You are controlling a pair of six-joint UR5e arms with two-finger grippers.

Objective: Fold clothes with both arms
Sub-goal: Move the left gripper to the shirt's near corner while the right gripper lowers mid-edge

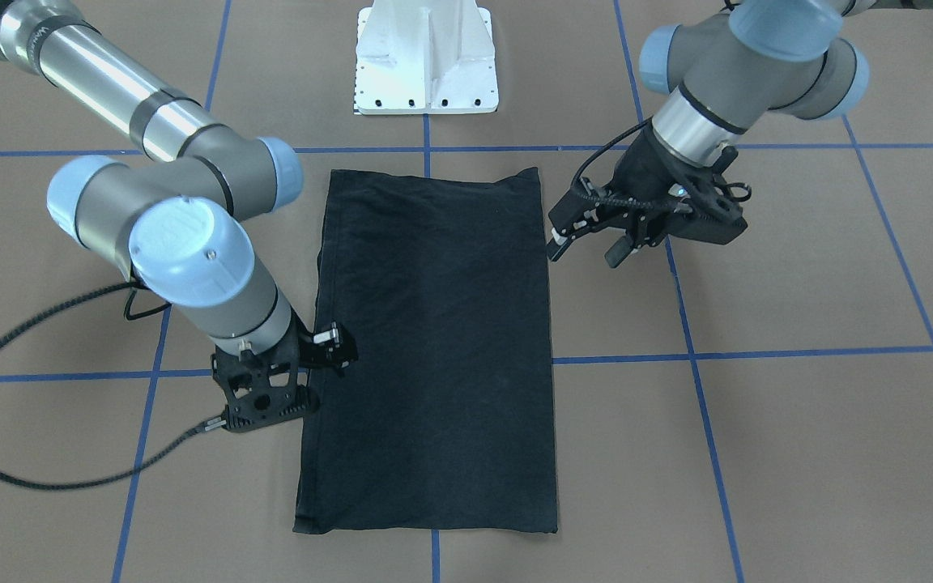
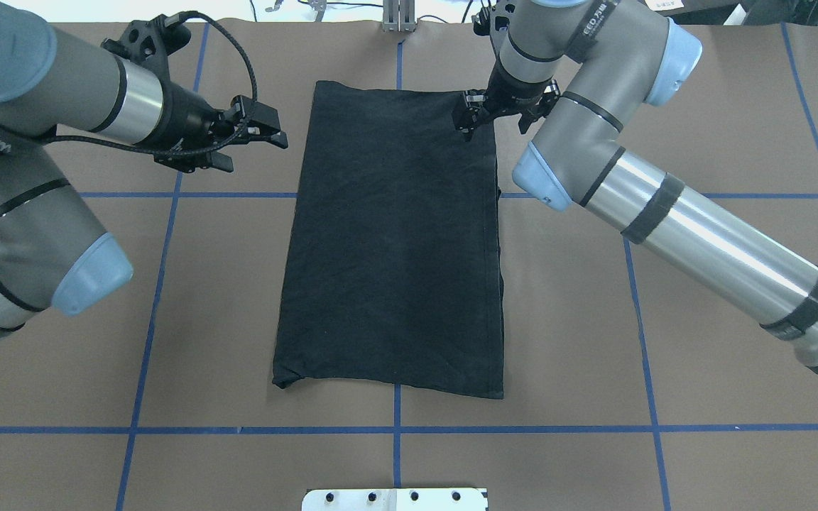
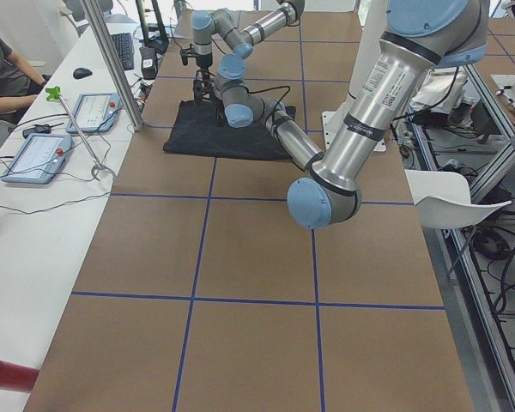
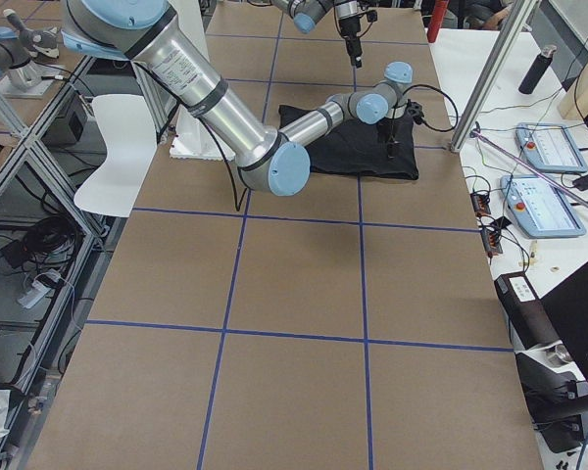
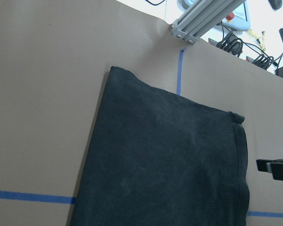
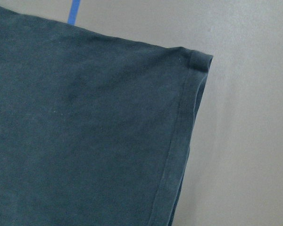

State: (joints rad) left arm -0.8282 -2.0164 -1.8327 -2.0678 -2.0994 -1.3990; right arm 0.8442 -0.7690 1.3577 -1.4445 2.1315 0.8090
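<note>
the t-shirt (image 2: 391, 241) lies mid-table, already folded into a long strip; i judge the cross folds remain. the left gripper (image 2: 256, 155), at its 10 o'clock, is wide open and empty. the right gripper (image 2: 467, 121) is over the 1 o'clock corner; it is wide open and empty too.

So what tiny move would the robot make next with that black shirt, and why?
Probably the right fingers move along the T-shirt's long edge to its near corner. The shirt lies flat as a long strip, the far corner sits in the right wrist view, and the left fingers hang open beside the other long edge, so a grip seems due.
</note>
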